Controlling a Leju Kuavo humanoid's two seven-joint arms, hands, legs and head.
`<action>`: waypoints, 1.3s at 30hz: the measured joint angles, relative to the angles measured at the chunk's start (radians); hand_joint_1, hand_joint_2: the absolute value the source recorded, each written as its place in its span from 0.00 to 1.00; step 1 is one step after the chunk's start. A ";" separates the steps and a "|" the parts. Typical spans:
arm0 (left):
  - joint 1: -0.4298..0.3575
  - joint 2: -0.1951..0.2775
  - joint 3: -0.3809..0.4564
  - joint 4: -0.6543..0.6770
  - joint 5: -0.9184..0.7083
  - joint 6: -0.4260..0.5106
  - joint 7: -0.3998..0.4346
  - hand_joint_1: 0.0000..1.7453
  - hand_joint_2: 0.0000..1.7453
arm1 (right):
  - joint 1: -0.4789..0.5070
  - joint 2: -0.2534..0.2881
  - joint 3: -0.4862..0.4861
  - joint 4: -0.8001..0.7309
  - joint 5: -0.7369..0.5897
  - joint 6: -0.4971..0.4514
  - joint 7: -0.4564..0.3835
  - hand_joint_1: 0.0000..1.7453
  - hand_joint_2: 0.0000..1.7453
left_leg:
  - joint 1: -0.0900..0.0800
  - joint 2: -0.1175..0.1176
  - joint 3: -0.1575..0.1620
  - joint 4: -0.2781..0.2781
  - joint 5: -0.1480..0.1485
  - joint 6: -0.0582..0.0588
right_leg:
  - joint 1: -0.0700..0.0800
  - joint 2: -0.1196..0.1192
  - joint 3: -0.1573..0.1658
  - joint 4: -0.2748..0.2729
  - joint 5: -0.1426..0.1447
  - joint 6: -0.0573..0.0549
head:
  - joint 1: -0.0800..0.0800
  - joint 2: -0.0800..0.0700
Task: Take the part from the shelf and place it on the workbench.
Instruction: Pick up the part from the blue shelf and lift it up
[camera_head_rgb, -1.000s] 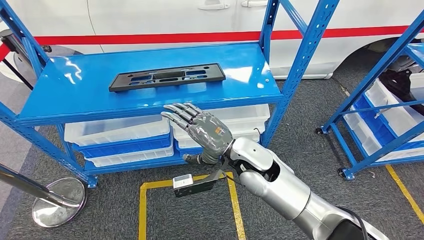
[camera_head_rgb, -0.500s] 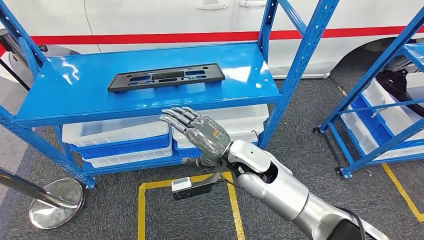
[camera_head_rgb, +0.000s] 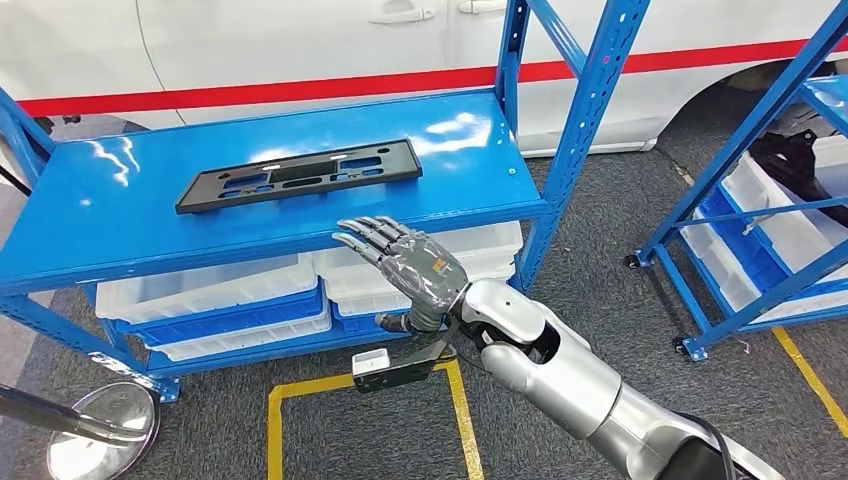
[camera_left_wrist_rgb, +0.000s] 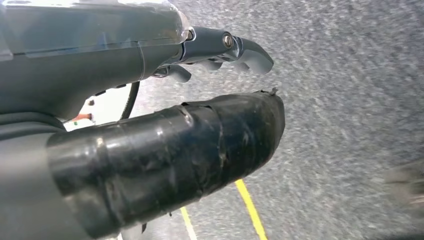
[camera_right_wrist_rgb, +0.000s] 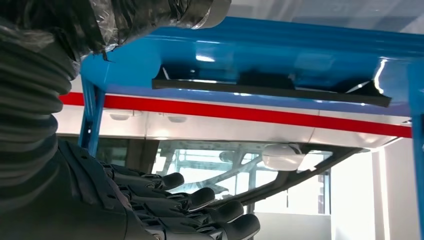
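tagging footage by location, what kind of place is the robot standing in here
Probably a car plant or auto workshop: blue steel shelving carrying a black part, a white car body with a red stripe behind it, and yellow floor marking tape.

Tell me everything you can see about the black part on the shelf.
The part is a long, flat, black rectangular plate, plastic by its look, with several slots cut through it. It lies flat on the blue shelf, slightly askew to the front edge. Nothing else touches it. The right robot hand is apart from it, in front of the shelf edge, fingers spread and holding nothing.
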 joint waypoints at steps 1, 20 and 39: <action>0.003 0.001 0.000 0.001 -0.001 0.000 0.000 0.00 0.00 | 0.000 0.000 -0.001 0.001 0.001 0.000 0.001 0.00 1.00 | -0.004 -0.002 0.016 -0.065 0.051 0.010 | 0.001 0.002 0.015 -0.001 -0.012 0.001 | 0.000 0.000; 0.004 0.000 0.001 0.009 -0.010 0.001 -0.004 0.00 0.00 | 0.005 0.002 -0.012 0.025 0.017 0.008 0.018 0.00 1.00 | -0.001 -0.011 0.276 -0.262 -0.054 0.018 | -0.008 -0.023 -0.162 0.003 0.137 0.043 | -0.001 0.000; 0.006 0.005 0.001 0.014 -0.028 0.000 -0.010 0.00 0.00 | -0.023 0.052 -0.024 0.147 0.024 0.004 0.038 0.00 1.00 | -0.016 -0.022 0.096 -0.250 0.098 0.055 | 0.012 0.003 0.021 0.053 -0.005 0.025 | -0.001 0.000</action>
